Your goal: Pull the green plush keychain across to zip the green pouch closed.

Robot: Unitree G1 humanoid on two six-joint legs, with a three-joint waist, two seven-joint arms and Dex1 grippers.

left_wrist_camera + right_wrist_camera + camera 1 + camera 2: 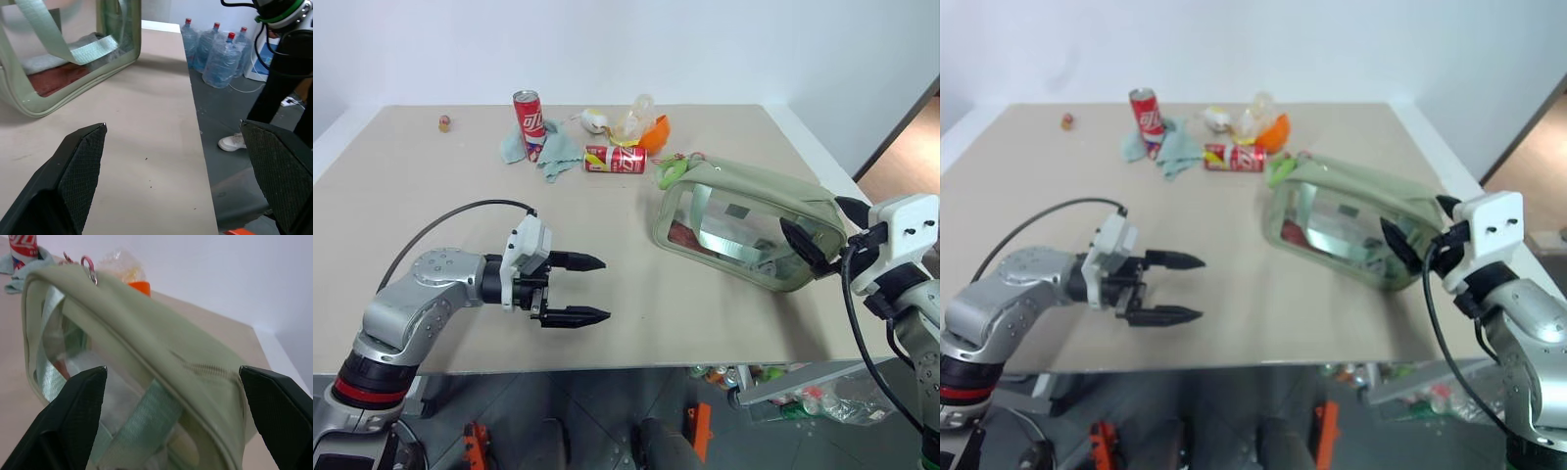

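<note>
your right gripper [815,231], fingers apart, is at the pouch [744,211]; the keychain [670,172] sits at its far end.

Beige tabletop [431,206] carried everything. Green pouch [744,220] sat on its right side, green plush keychain [669,172] at the pouch's far end. Toward the far edge: upright red can [529,121] on a teal rag [548,152], tipped red can [614,159], orange item [655,132], small object [443,123] far left.
</note>
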